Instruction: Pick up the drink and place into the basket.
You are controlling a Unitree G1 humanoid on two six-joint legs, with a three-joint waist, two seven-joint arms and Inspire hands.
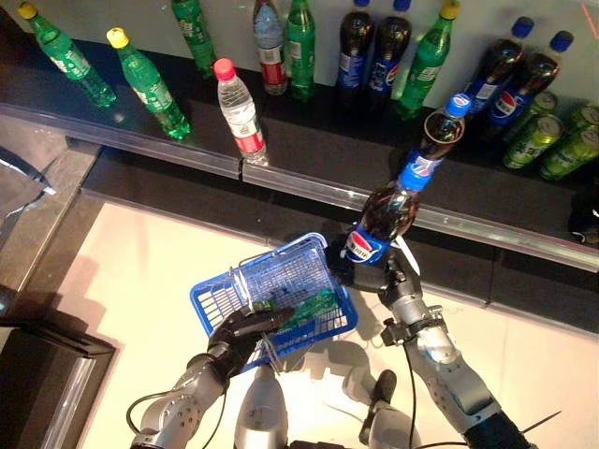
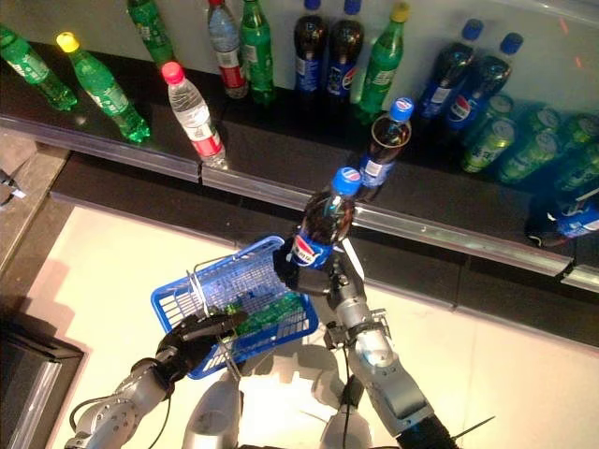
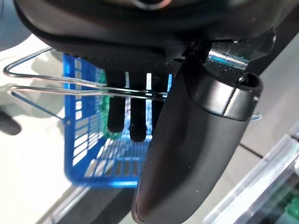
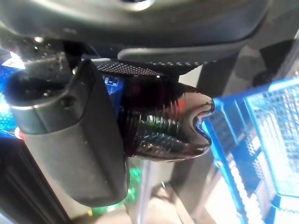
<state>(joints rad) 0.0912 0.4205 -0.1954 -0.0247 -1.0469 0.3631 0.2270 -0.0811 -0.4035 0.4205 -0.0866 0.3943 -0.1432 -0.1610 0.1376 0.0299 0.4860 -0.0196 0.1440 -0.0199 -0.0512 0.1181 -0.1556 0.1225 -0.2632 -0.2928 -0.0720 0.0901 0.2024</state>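
Observation:
My right hand is shut on a dark cola bottle with a blue cap and a blue label. It holds the bottle tilted, low on its body, just past the right rim of the blue basket. The right wrist view shows the bottle's base under my thumb, with the blue basket beside it. My left hand is shut on the basket's wire handles and holds it up in front. A green drink lies inside the basket.
A dark shelf runs across the back with a grey front rail. On it stand green bottles, a water bottle, cola bottles and green cans. Another cola bottle stands just behind the held one.

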